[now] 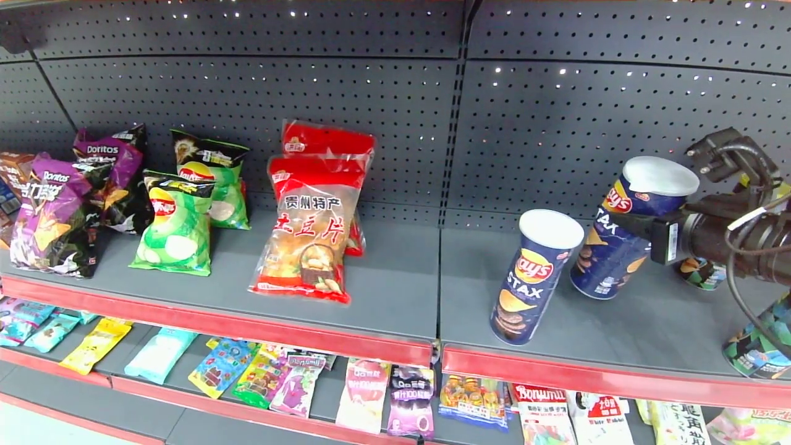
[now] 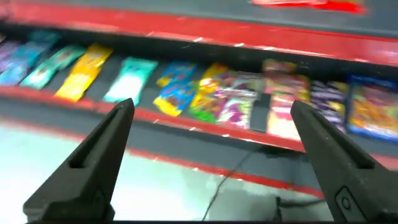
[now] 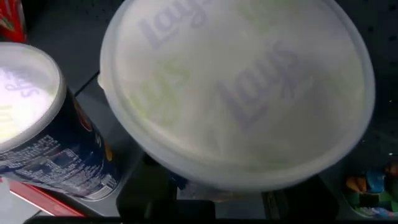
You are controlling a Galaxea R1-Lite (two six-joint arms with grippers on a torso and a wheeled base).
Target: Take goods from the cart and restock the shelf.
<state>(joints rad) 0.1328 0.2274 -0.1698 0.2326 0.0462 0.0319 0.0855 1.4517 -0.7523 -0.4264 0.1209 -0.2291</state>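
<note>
On the grey upper shelf (image 1: 383, 290), the tilted blue chip canister (image 1: 609, 247) leans at the right section, just behind and to the right of a second blue canister (image 1: 534, 284) that stands upright near the front edge. The right gripper (image 1: 649, 235) is clamped around the tilted canister's side below its white lid (image 3: 236, 87); whether its base touches the shelf is unclear. The left gripper (image 2: 211, 104) hangs spread wide and empty before the lower shelf (image 2: 205, 134) of candy packets.

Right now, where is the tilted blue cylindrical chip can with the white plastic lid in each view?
Head view: tilted blue can, right part of upper shelf, in right gripper.
Left wrist view: lower shelf instead.
Right wrist view: centre, white lid foremost.
Shared landmark: upright blue can beside it.
</note>
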